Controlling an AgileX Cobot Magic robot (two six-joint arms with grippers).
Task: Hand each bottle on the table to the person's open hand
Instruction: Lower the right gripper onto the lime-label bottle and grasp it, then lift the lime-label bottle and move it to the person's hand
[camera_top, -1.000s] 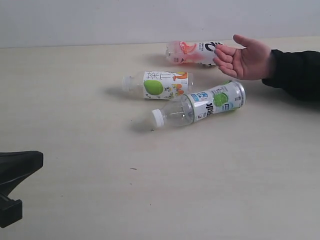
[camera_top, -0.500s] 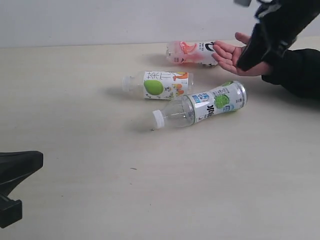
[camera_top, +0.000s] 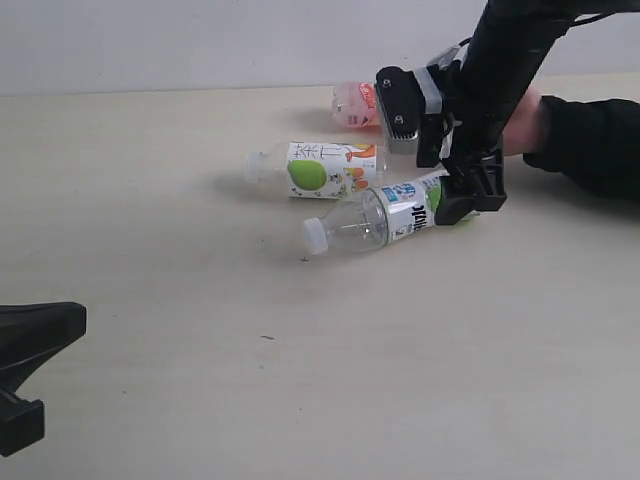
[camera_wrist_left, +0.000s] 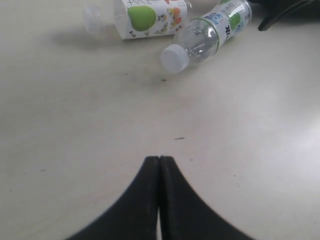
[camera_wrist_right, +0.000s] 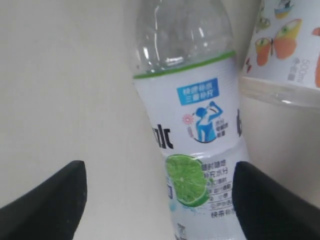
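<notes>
Here the right tool gapes astride the lime-label bottle, the left tool pressed together

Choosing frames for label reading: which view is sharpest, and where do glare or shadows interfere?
Right wrist view: lime bottle sharp, print legible, highlights on its clear shoulder. Exterior view: soft shadow left of the apple bottle, labels small. Left wrist view: table partly washed out.
</notes>
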